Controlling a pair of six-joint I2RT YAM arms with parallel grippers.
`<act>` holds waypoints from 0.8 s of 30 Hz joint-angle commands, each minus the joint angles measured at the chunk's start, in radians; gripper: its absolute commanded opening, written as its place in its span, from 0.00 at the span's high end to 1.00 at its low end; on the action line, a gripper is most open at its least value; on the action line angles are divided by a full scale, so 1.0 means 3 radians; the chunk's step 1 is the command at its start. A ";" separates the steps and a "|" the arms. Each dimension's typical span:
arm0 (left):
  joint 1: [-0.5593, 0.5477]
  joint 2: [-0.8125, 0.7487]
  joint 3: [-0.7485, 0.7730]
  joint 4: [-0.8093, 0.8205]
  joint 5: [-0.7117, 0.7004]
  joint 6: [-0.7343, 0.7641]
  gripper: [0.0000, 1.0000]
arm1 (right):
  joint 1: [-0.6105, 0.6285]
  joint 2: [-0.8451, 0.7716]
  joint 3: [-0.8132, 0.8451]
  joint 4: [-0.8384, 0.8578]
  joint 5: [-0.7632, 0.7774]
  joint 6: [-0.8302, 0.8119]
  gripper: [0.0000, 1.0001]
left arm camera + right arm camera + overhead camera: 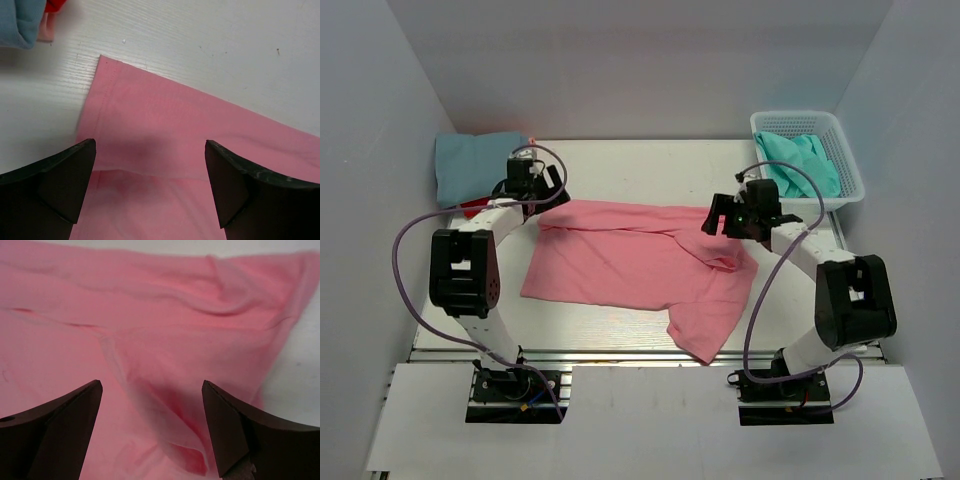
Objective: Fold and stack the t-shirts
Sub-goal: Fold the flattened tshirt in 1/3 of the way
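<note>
Top external: we note the salmon pink t-shirt (630, 265) spread flat mid-table, long axis running left to right, far strip already turned over on itself, one sleeve trailing toward the near right edge.

The left gripper (538, 192) hangs over the shirt's far-left corner, jaws wide, nothing between them. In the left wrist view the hem corner lies just ahead of the fingers (60, 185), cloth directly below.

The right gripper (748, 222) sits over the far-right end by the bunched sleeve, jaws also wide and empty. The right wrist view shows rumpled pink folds under and ahead of it.

Each arm is nearest its own end of the shirt. We judge the next grasp is straight down at both ends, and the fold then goes across the long axis.

A dusty blue t-shirt (475, 165) lies folded at the far left over a red one (472, 208). A turquoise green t-shirt (800, 165) is in the white basket (850, 190) at the far right.

No labels, brands or writing legible in any view.
</note>
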 commanded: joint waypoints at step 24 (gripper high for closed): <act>-0.0022 0.0795 0.0241 -0.0044 0.0518 -0.0189 0.00 | -0.0502 0.1881 0.1590 -0.0403 -0.0536 -0.0194 0.11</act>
